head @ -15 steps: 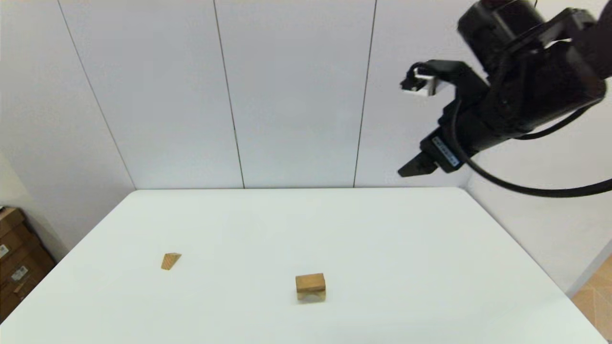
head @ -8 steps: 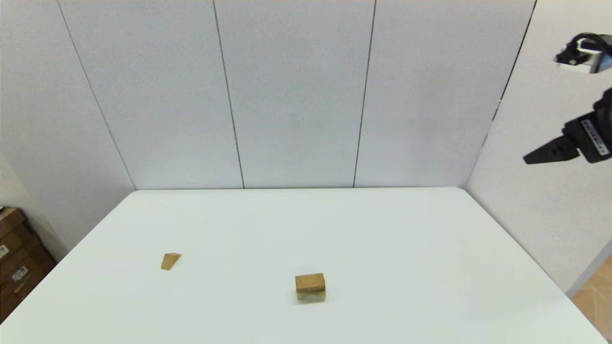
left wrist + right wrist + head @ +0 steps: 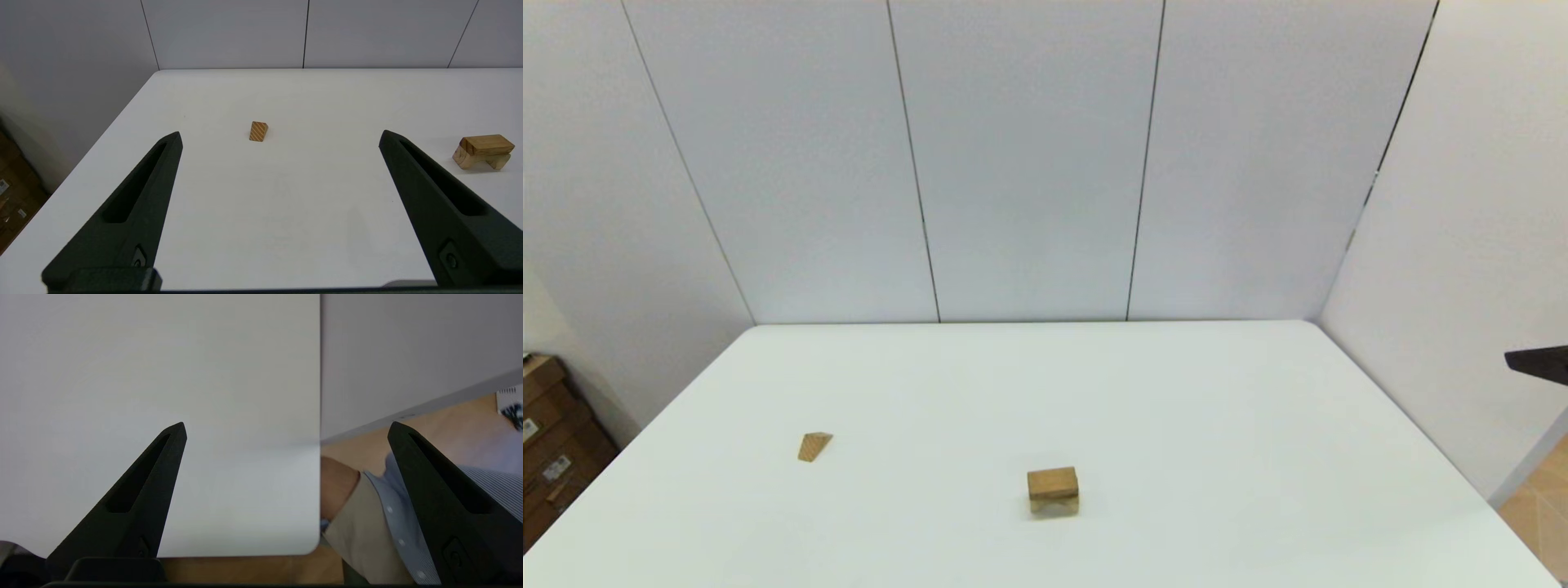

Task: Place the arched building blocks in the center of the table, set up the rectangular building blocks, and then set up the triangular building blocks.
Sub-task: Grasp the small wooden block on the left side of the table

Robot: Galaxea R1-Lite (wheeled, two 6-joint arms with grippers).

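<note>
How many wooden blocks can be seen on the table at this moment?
3. The triangular block lies alone on the table's left part. The rectangular block rests flat on top of the arched block, near the middle front. No others are visible.

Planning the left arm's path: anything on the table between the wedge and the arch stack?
Nothing. Between the wedge and the arch with the slab on it, the table is bare in head and left wrist views.
</note>
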